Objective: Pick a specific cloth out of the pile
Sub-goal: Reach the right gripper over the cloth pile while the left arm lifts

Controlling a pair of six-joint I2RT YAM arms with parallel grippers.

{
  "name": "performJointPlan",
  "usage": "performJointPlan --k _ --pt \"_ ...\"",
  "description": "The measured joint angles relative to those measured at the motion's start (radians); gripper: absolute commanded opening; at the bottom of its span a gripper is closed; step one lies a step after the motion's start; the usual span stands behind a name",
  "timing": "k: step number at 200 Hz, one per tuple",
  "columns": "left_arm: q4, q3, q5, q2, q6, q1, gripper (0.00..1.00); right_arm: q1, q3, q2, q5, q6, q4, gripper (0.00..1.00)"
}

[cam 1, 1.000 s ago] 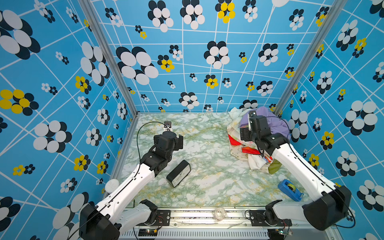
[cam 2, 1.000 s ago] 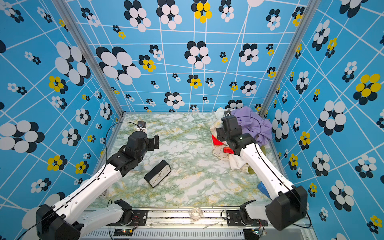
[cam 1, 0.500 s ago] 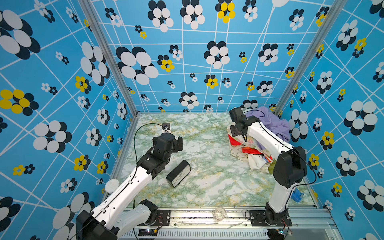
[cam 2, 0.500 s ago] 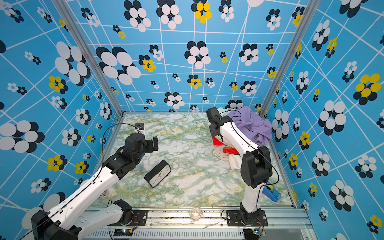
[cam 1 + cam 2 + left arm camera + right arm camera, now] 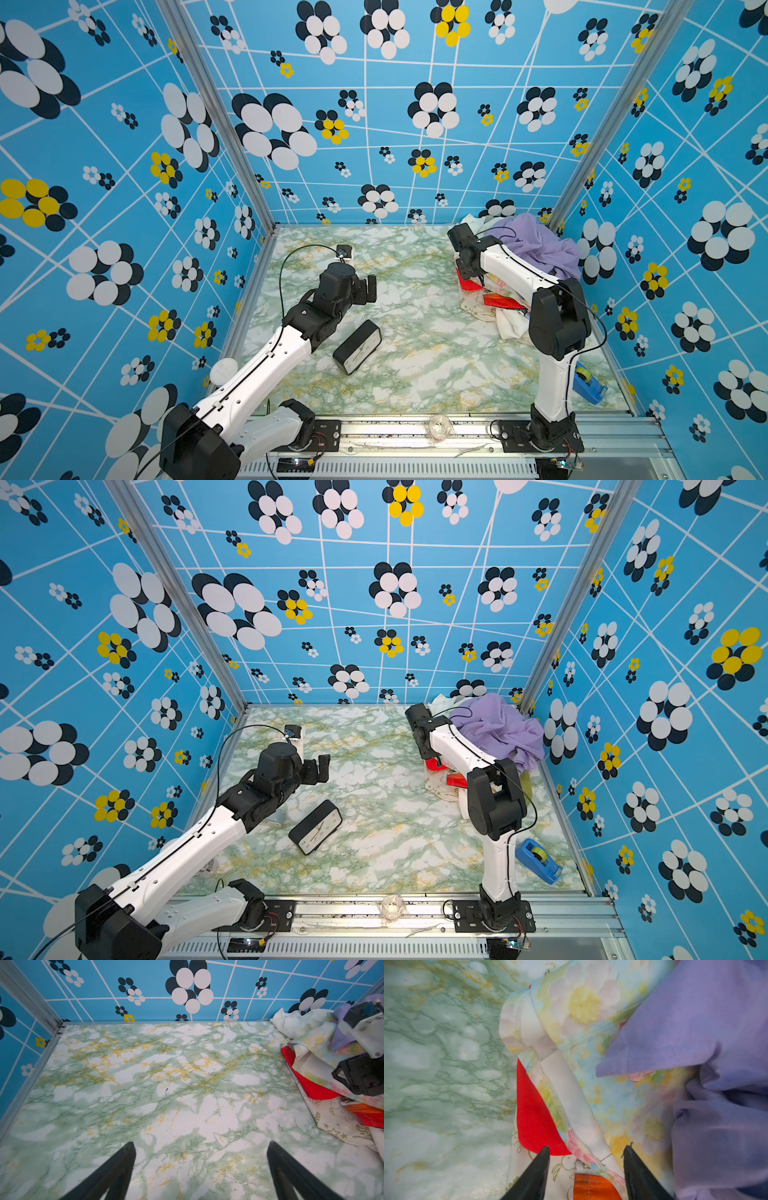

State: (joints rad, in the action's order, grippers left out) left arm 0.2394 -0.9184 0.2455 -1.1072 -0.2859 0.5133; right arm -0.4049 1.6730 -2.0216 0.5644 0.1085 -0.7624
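The pile (image 5: 509, 318) lies in the back right corner, topped by a lavender cloth (image 5: 536, 245) (image 5: 498, 725). The cloth (image 5: 583, 1001), pale with pink and yellow flowers, runs under the lavender cloth (image 5: 706, 1022) and over a red cloth (image 5: 533, 1109); it also shows in the left wrist view (image 5: 318, 1043). My right gripper (image 5: 586, 1147) (image 5: 469, 270) is down at the pile's left edge. It is open, and its fingers straddle the cloth's stitched hem. My left gripper (image 5: 200, 1145) (image 5: 368, 289) hangs open over bare marble, holding nothing.
A black clock box (image 5: 357, 347) (image 5: 316, 827) lies left of centre. A blue tape dispenser (image 5: 588, 382) (image 5: 538, 860) sits front right, behind my right arm's base. A cream star-printed cloth (image 5: 336, 1126) spreads at the pile's near edge. Patterned walls close three sides.
My right gripper has shifted left from the top of the pile down to its left edge, the elbow rising upright. The left arm has barely moved.
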Motion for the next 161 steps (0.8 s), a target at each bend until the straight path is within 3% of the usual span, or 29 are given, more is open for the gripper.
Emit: performJointPlan --k 81,105,161 --pt "-0.013 0.0 -0.063 0.0 -0.006 0.005 0.99 0.156 0.069 -0.027 -0.093 0.011 0.046 0.58" --pt "-0.093 0.009 -0.205 0.01 -0.005 0.005 0.99 0.173 0.077 -0.027 -0.129 0.018 0.049 0.58" --pt "-0.309 0.066 -0.65 0.056 -0.04 -0.065 0.99 0.201 0.079 -0.027 -0.163 0.039 0.064 0.58"
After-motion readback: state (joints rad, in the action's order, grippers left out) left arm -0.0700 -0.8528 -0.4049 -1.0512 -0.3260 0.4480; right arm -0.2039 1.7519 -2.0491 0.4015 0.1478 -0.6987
